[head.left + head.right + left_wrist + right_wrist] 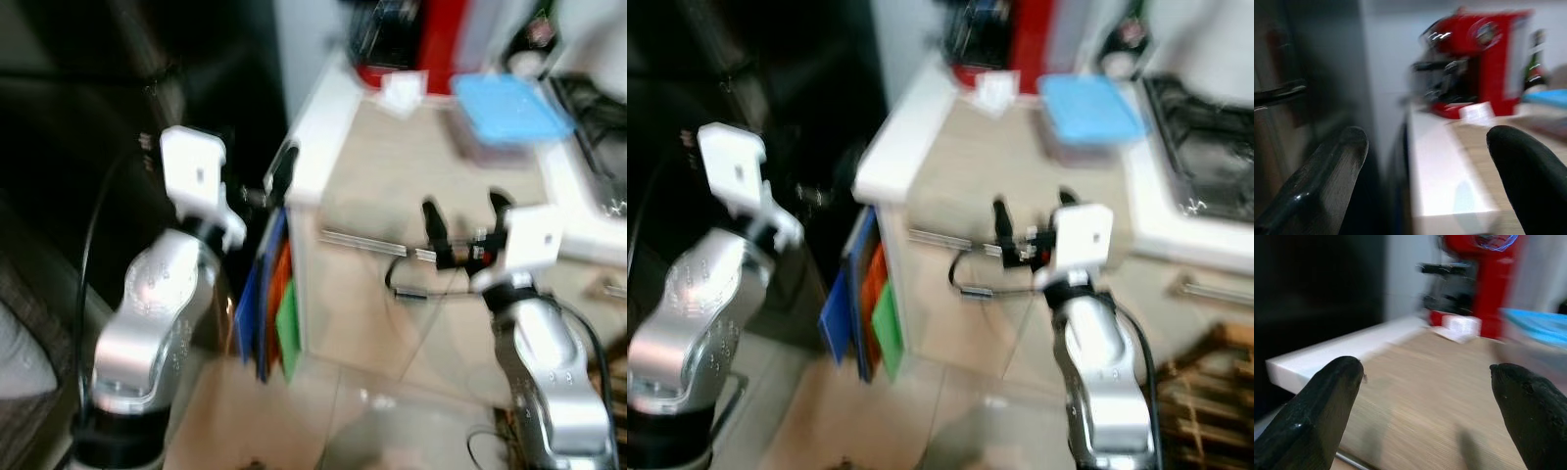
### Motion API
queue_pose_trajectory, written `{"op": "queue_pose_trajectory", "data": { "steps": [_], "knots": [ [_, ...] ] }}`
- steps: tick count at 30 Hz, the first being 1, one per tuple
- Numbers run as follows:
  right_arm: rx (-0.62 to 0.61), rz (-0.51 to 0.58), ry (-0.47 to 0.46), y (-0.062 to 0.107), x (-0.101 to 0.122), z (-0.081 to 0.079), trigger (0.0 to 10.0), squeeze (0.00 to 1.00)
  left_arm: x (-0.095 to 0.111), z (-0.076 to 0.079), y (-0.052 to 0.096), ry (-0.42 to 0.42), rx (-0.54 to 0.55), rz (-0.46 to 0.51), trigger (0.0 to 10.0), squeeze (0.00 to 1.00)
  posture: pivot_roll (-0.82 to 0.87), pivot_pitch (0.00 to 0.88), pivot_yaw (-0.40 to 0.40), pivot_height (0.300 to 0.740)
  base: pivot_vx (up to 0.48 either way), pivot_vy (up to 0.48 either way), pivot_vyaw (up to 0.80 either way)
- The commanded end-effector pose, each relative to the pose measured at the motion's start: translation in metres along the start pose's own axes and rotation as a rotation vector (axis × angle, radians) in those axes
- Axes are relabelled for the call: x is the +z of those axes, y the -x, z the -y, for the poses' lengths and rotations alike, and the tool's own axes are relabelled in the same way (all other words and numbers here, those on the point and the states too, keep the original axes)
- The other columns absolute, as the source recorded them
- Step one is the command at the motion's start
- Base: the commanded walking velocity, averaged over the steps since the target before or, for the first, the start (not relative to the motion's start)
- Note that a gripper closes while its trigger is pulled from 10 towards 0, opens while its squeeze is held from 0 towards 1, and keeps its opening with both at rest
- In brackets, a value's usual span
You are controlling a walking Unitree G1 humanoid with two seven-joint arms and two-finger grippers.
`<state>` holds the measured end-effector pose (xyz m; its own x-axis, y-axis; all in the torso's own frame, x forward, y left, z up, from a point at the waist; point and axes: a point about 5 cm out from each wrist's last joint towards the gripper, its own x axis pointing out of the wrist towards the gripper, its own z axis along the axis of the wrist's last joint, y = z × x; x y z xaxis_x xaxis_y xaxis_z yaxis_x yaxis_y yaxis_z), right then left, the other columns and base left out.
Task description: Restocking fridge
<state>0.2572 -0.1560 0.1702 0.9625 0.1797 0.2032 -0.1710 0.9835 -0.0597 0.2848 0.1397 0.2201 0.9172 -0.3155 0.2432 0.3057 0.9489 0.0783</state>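
1. Head views (both blurry, so I'd guess the robot's on the move): the left gripper (284,181) is up by the corner of the white-edged counter (318,127), next to the dark fridge front (59,147). The right gripper (462,220) hovers just above the front edge of the counter. Both have their fingers spread wide with nothing in them. A blue-lidded container (511,108) sits on the counter near a red coffee machine (431,39). Can't tell what's inside it. Blue, orange and green boards (274,304) are tucked between fridge and cabinet.

2. Left wrist view: fingers (1327,171) wide apart, empty, aimed along the counter edge with the fridge handle (1278,93) off to one side.

3. Right wrist view: fingers (1322,401) apart, empty, pointing across the counter towards the red coffee machine.

My take: nothing's grabbed yet. Best let the motion settle, then line up squarely before reaching.
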Motion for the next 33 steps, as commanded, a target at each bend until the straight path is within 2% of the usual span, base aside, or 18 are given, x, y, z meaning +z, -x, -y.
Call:
{"op": "queue_pose_trajectory", "data": {
  "steps": [1, 7, 16, 21, 27, 33],
  "knots": [
    [-0.041, 0.04, 0.046, 0.0, 0.008, 0.009, 10.0, 0.0, 0.008, 0.007, -0.007, -0.001, -0.039, 0.043, 10.0, 0.0, -0.12, 0.0, 0.055, 0.74, 0.48, 0.0, 0.49],
    [-0.123, 0.125, 0.09, -0.008, 0.023, 0.02, 10.0, 0.0, 0.02, 0.01, -0.021, -0.006, -0.1, 0.11, 10.0, 0.0, -0.12, 0.0, 0.062, 0.74, 0.48, 0.0, 0.0],
    [-0.151, 0.187, 0.108, -0.014, 0.032, 0.021, 10.0, 0.0, 0.028, 0.02, -0.027, -0.024, -0.208, 0.173, 10.0, 0.0, -0.12, 0.0, 0.067, 0.74, 0.48, 0.0, 0.0],
    [-0.131, 0.233, 0.157, -0.018, 0.041, 0.017, 10.0, 0.0, 0.026, 0.021, -0.03, -0.017, -0.216, 0.166, 10.0, 0.0, -0.12, 0.0, 0.071, 0.74, 0.0, 0.0, -0.3],
    [-0.126, 0.261, 0.168, -0.02, 0.044, 0.015, 10.0, 0.0, 0.024, 0.019, -0.032, 0.047, -0.196, 0.165, 10.0, 0.0, -0.13, 0.0, 0.075, 0.74, 0.0, 0.0, -0.66],
    [-0.134, 0.272, 0.174, -0.021, 0.045, 0.017, 10.0, 0.0, 0.022, 0.019, -0.034, 0.061, -0.197, 0.161, 10.0, 0.0, -0.13, 0.0, 0.076, 0.74, 0.0, 0.0, -0.65]
  ]
}}
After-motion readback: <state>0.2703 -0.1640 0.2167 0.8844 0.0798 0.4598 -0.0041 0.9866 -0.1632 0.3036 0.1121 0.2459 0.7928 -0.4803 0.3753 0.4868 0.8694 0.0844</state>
